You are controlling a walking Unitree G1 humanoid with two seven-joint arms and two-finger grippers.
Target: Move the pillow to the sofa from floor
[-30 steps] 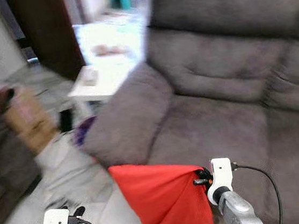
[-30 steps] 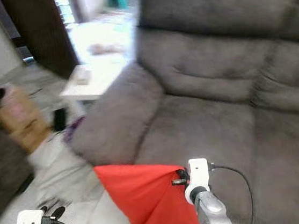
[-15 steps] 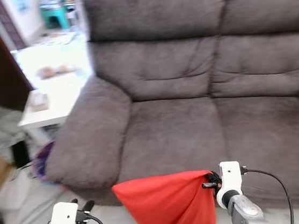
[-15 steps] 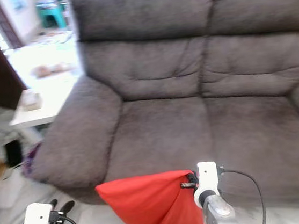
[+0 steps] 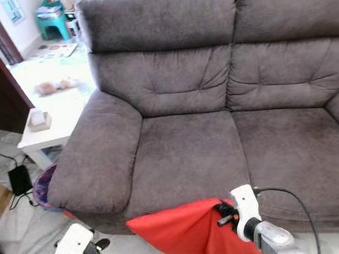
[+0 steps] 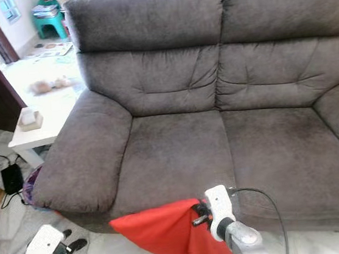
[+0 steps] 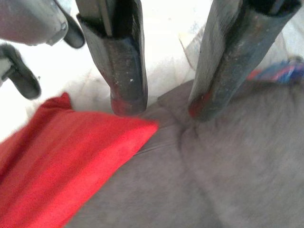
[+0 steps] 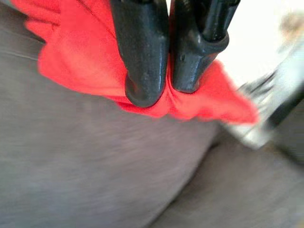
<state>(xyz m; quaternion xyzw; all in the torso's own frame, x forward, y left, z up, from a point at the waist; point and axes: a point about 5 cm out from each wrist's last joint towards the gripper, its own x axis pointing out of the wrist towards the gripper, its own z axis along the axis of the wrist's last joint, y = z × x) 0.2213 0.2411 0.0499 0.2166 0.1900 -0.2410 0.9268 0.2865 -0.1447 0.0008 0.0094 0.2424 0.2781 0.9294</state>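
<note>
1. The red pillow [image 5: 191, 238] hangs in front of the sofa [image 5: 218, 127], its top corner level with the front edge of the seat cushion, its lower part below the frame
2. The right gripper [image 8: 164, 90] pinches the pillow's cloth; the right wrist view shows both black fingers pressed together on a red fold, with grey sofa fabric just beyond
3. The left gripper [image 7: 161, 107] is low at the left over the pale floor [image 5: 22, 235]; its wrist view shows the fingers spread apart, holding nothing, with a pillow corner and the sofa beyond them
4. The head views alone take in the white table [image 5: 51, 110] beside the sofa arm
</note>
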